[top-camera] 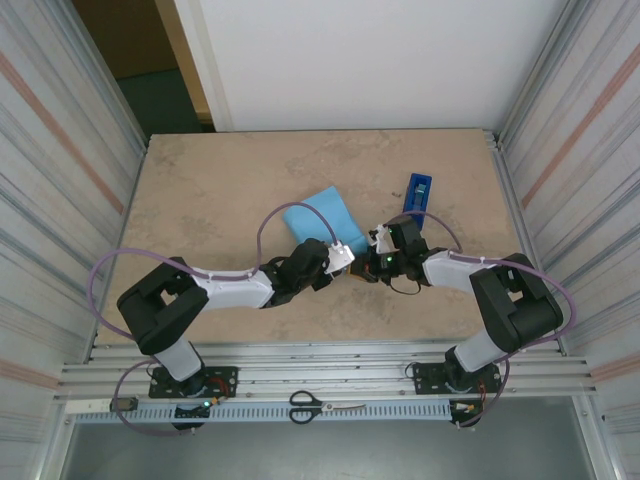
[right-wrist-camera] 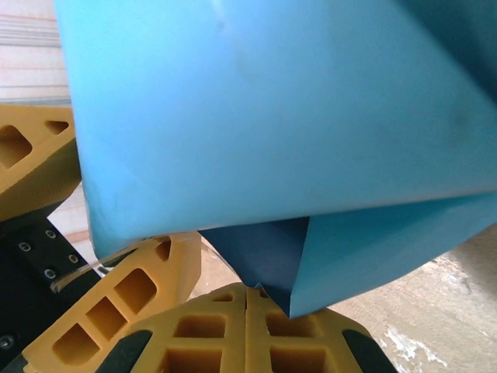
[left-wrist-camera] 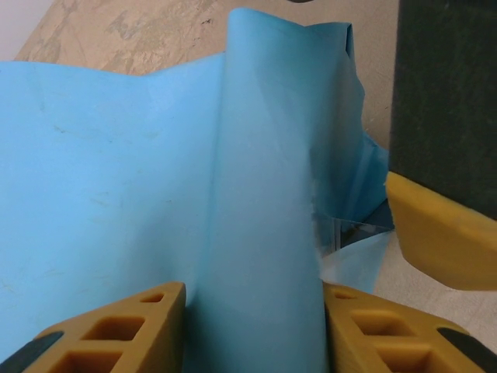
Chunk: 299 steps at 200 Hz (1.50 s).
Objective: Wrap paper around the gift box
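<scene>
The left gripper (top-camera: 347,256) has its jaws half apart, pressed on either side of a raised fold of the paper (top-camera: 318,218); in the left wrist view that sky-blue ridge fills the gap between the two yellow fingers (left-wrist-camera: 116,330) and touches both; beyond the jaws the sheet spreads away wide and loosely creased, bare table (top-camera: 220,190) past its far edge.

The right gripper (top-camera: 372,262) has its jaws closed together, pinching a corner of the paper; in the right wrist view the corner's tip sits right at the seam of the fingers (right-wrist-camera: 210,326), a patch of the navy face showing just above it and the sky-blue face hanging over the jaws.

The two grippers meet nearly nose to nose; one yellow finger of the right gripper crowds in just beside the left jaws on their right, with its dark body behind it; the left gripper's fingers stand just left of the right jaws.

A dark-blue tape dispenser (top-camera: 419,190) stands beyond the right jaws, apart from the paper; scissors (top-camera: 318,405) lie well behind both grippers, on the near rail between the arm bases.
</scene>
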Tool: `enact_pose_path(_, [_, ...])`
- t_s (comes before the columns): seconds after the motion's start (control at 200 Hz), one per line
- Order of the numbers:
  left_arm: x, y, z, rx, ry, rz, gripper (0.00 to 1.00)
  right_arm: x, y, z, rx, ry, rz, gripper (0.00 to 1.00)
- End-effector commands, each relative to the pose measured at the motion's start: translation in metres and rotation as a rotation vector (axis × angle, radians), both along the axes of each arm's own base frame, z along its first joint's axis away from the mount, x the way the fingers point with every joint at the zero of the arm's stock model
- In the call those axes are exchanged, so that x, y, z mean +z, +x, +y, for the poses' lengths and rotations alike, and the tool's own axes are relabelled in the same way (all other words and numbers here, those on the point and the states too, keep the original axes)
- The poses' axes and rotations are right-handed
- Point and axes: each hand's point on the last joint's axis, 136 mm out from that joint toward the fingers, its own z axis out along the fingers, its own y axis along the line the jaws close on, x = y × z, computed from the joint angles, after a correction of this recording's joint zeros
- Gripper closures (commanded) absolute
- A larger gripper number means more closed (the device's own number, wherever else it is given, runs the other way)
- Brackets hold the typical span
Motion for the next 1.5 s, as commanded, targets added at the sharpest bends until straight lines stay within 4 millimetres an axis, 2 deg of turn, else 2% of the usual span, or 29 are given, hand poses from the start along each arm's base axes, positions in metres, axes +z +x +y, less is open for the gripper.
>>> enact_pose_path(0.0, [-0.077,-0.046,0.037,-0.027,0.214,0.24,0.58,-0.001,0.009,0.002,-0.026,-0.026,-0.022,1.0])
enact_pose_path(0.195, [-0.076,-0.045,0.035,-0.029,0.21,0.237,0.58,-0.002,0.013,0.006,-0.036,-0.039,-0.041,0.98])
enact_pose_path(0.396, [-0.076,-0.046,0.035,-0.03,0.209,0.239,0.58,0.006,0.018,0.007,-0.051,-0.031,-0.071,0.94])
enact_pose_path(0.712, [-0.078,-0.046,0.036,-0.031,0.214,0.24,0.58,0.018,0.015,0.004,-0.053,-0.033,-0.106,0.85])
enact_pose_path(0.957, [-0.078,-0.046,0.036,-0.029,0.212,0.239,0.58,0.019,0.018,0.003,-0.06,-0.041,-0.107,0.76])
enact_pose_path(1.107, [-0.078,-0.045,0.035,-0.026,0.208,0.24,0.59,0.024,0.023,0.004,-0.089,-0.029,-0.111,0.74])
enact_pose_path(1.258, [-0.079,-0.046,0.035,-0.027,0.21,0.242,0.59,0.026,0.027,0.004,-0.14,-0.026,-0.104,0.67])
enact_pose_path(1.493, [-0.08,-0.047,0.037,-0.026,0.212,0.242,0.6,0.028,0.037,0.002,-0.257,-0.031,-0.071,0.66])
